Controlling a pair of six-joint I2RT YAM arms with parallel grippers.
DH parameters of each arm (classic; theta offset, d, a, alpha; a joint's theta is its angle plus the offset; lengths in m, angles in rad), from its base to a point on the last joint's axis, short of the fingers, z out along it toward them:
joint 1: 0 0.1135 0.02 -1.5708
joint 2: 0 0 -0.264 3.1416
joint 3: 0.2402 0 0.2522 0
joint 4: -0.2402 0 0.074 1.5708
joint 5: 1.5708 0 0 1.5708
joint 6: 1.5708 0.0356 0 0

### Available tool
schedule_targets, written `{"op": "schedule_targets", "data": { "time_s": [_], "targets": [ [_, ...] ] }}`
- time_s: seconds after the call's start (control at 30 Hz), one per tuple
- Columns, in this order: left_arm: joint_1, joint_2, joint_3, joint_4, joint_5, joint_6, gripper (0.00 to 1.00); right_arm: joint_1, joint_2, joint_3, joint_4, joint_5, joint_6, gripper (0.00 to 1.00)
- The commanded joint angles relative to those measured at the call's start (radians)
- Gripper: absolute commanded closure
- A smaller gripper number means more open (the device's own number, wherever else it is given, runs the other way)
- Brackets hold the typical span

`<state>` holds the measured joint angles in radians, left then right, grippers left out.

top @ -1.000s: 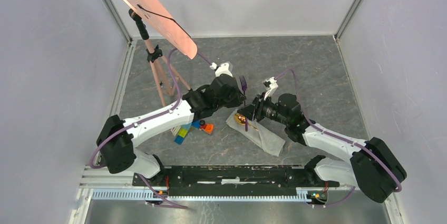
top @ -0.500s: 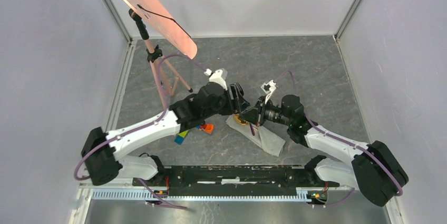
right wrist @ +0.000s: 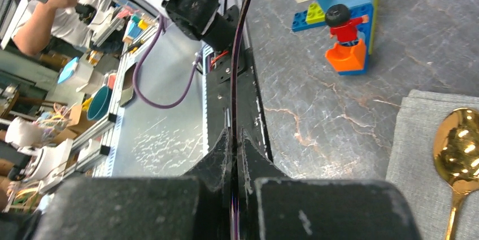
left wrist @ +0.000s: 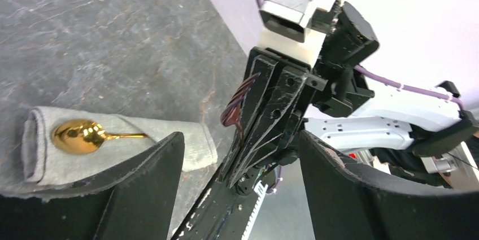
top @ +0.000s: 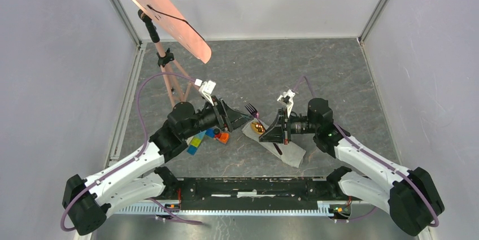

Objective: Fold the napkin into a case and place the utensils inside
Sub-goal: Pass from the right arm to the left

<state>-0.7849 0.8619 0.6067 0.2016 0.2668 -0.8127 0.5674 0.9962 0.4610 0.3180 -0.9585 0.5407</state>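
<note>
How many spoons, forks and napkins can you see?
Spoons: 1, the gold spoon
Forks: 1, the purple fork, held in the right hand
Napkins: 1, the folded napkin
Total: 3

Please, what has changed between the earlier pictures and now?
The left pincer let go of the fork and drew back to the left; it is now open. The right pincer took the fork and is shut on it. The spoon, the folded napkin under it and the toy blocks stayed in place.
</note>
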Motion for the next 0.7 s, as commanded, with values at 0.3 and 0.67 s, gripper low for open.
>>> {"op": "schedule_targets", "data": {
  "time_s": [0.3,0.67],
  "targets": [
    [0.003,0.027,0.07,-0.059,-0.041,0.12,0.84,0.048,-0.011,0.128,-0.23,-0.022,-0.188,1.0],
    [0.003,-0.023,0.061,-0.037,0.007,0.18,0.62,0.112,0.042,0.154,-0.156,-0.032,-0.13,1.0]
  ]
}}
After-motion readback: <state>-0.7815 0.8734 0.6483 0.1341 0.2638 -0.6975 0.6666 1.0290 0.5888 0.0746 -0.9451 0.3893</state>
